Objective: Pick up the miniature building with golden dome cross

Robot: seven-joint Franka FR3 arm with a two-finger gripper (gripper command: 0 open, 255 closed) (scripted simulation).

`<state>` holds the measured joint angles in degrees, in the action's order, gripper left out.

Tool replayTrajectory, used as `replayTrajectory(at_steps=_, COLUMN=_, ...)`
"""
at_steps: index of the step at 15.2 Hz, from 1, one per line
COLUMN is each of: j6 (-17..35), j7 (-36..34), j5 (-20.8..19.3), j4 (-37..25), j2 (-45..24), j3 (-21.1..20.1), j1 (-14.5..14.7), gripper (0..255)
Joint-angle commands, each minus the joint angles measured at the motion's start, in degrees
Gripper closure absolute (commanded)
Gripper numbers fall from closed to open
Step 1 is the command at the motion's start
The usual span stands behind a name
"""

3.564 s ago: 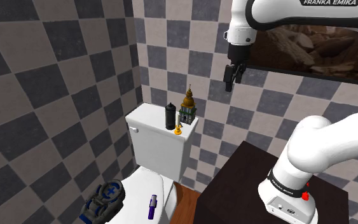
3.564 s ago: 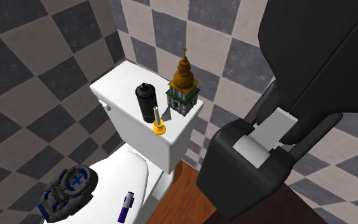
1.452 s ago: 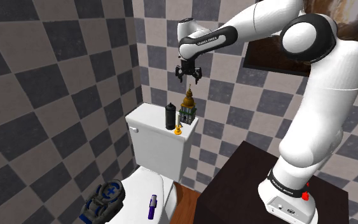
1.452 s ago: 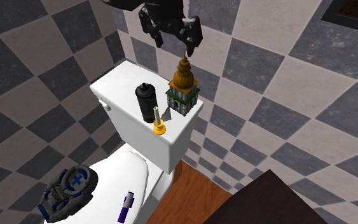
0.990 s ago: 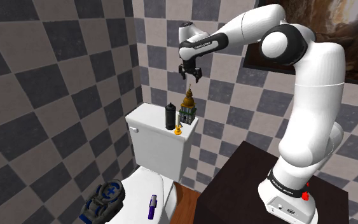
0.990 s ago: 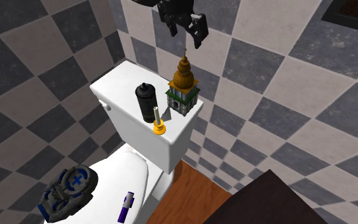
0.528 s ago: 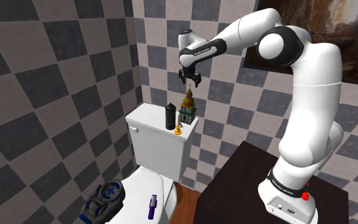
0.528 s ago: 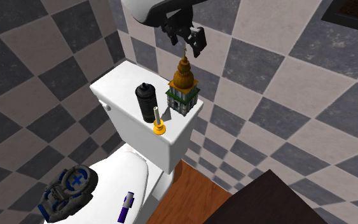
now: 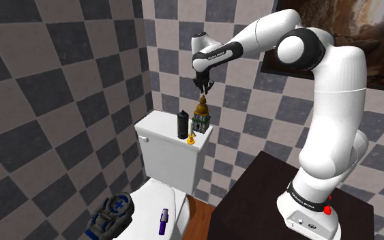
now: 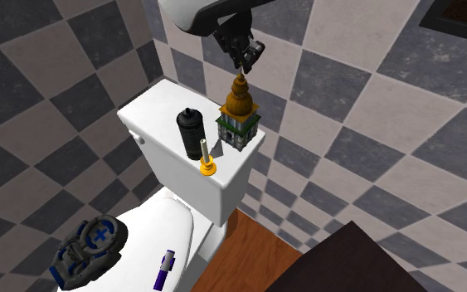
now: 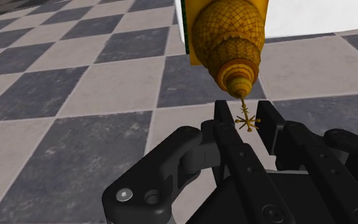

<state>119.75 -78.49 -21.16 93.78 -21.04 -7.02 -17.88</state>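
The miniature building (image 9: pixel 201 116) has a golden dome, green-and-white walls and a thin cross on top. It stands on the toilet tank (image 9: pixel 157 131) near the wall. In the second exterior view my gripper (image 10: pixel 243 66) hangs straight above the building (image 10: pixel 239 112), at the tip of its spire. In the wrist view the golden dome (image 11: pixel 229 35) lies just beyond the fingers, and the small cross (image 11: pixel 247 121) sits between the two black fingertips, which close in on it from both sides. My gripper (image 11: pixel 247 122) is not yet shut on the cross, and the building still rests on the tank.
A black canister (image 10: pixel 190 130) and a small yellow-based stick (image 10: pixel 207 163) stand beside the building on the tank. A blue gadget (image 9: pixel 112 214) and a purple item (image 9: pixel 163 221) lie on the toilet lid below. Checkered walls close in behind; the dark stand (image 9: pixel 252 198) is lower right.
The gripper came down slightly onto the spire and its fingers went from wide apart to closer together around the cross. The building has not moved.
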Motion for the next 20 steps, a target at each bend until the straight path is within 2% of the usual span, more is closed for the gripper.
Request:
replayTrajectory(at_steps=1, j6=0.0, j7=0.0, j5=0.0, j4=0.0, j2=0.0, j3=0.0, j1=0.0, gripper=255)
replayTrajectory(at_steps=3, j6=0.0, j7=0.0, j5=0.0, j4=0.2, j2=0.1, j3=0.0, j1=0.0, gripper=255)
replayTrajectory(at_steps=18, j6=-10.0, j7=3.2, j5=1.7, j4=-8.2, j2=2.2, j3=-0.5, j1=0.2, gripper=255)
replayTrajectory(at_steps=20, j6=-10.1, j7=3.3, j5=1.7, j4=-8.3, j2=2.2, j3=-0.5, j1=0.2, gripper=255)
